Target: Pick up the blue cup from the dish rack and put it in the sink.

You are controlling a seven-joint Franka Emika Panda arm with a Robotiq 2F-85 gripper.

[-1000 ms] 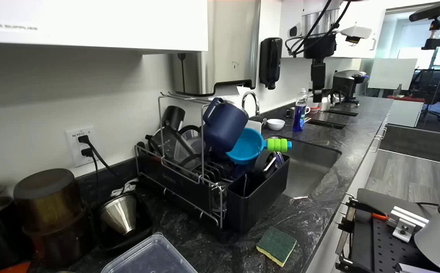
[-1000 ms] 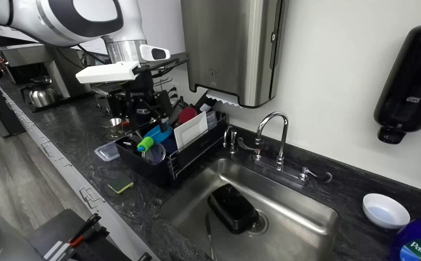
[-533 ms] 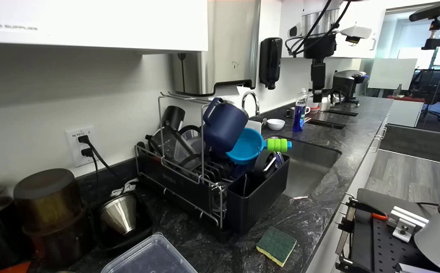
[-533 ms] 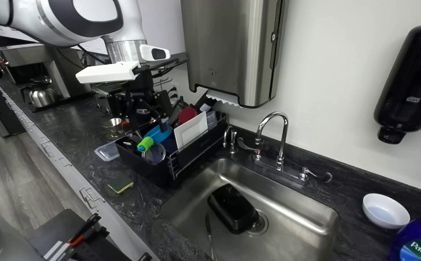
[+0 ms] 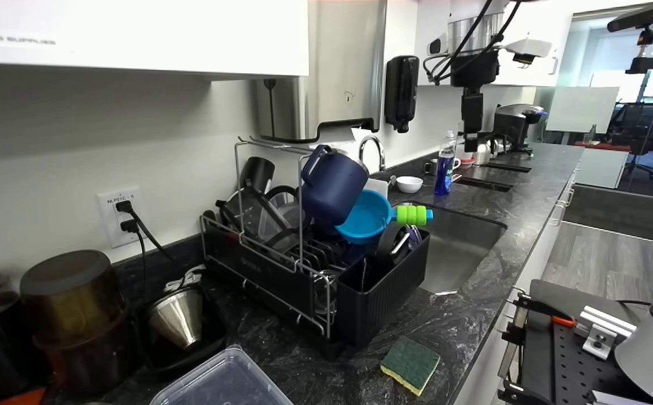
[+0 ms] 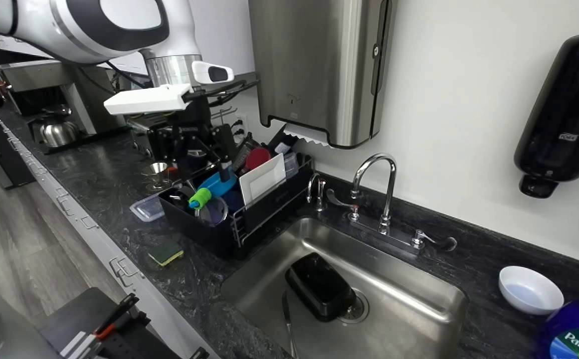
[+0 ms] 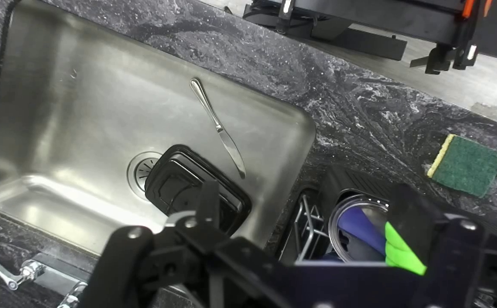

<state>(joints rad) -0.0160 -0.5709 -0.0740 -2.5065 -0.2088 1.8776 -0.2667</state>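
Note:
The navy blue cup (image 5: 334,188) lies tilted on top of the dish rack (image 5: 270,287), its handle turned up and toward the wall. The rack also shows in an exterior view (image 6: 279,202), where the cup is mostly hidden behind my gripper (image 6: 205,173). My gripper (image 5: 471,138) hangs in the air, apart from the cup. In the wrist view my gripper (image 7: 307,192) has its two fingers wide apart with nothing held between them. The steel sink (image 6: 394,319) lies beside the rack and also shows in the wrist view (image 7: 81,107).
A light-blue strainer (image 5: 366,216) with a green handle rests against the cup. A white plate (image 6: 263,179) stands in the rack. A black tray (image 6: 319,286) and a knife (image 7: 218,126) lie in the sink. A faucet (image 6: 386,194), towel dispenser (image 6: 319,70) and sponge (image 5: 410,363) are nearby.

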